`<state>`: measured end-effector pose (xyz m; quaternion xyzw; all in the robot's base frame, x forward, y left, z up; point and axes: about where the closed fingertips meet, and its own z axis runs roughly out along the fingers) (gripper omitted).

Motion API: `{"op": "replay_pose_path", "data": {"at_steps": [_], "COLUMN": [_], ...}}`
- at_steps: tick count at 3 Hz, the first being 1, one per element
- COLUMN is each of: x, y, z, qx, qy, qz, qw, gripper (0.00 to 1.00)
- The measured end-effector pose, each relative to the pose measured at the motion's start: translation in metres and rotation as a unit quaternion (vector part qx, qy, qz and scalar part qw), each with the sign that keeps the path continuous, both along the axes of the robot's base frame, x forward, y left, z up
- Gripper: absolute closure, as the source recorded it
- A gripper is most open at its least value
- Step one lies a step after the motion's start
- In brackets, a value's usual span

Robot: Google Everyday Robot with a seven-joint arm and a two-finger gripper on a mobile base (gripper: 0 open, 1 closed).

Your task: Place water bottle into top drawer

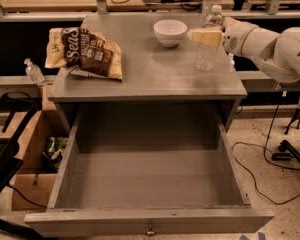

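The water bottle (206, 56), clear and ribbed with a white cap, stands upright on the grey cabinet top (150, 79) at the right, beside the white bowl (170, 32). My gripper (199, 35), pale yellow on a white arm coming in from the right, is at the bottle's upper part and crosses in front of it just below the cap. The top drawer (150, 220) is pulled wide open below the cabinet top. It is grey and nothing lies inside it. A small metal knob (150, 230) sits at the middle of its front.
A brown and yellow snack bag (87, 51) lies on the left of the cabinet top. A cardboard box (27, 134) and a small pump bottle (33, 71) are at the left. Black cables (270, 154) run over the floor at the right.
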<state>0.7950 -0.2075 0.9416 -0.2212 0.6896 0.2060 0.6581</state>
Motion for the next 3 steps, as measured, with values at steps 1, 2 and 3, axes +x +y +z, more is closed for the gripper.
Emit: {"op": "replay_pose_path", "data": {"at_steps": [1,2,3], "x": [0.0003,0.0008,0.0015], "y": [0.0025,0.0052,0.0085], "z": [0.0,-0.0005,-0.0009], "qx": [0.0,0.001,0.001], "qy": [0.0,0.0,0.0], "qz": [0.002,0.003,0.005], "qw": [1.0,1.0,1.0], "gripper": [0.37,0.61,0.84]}}
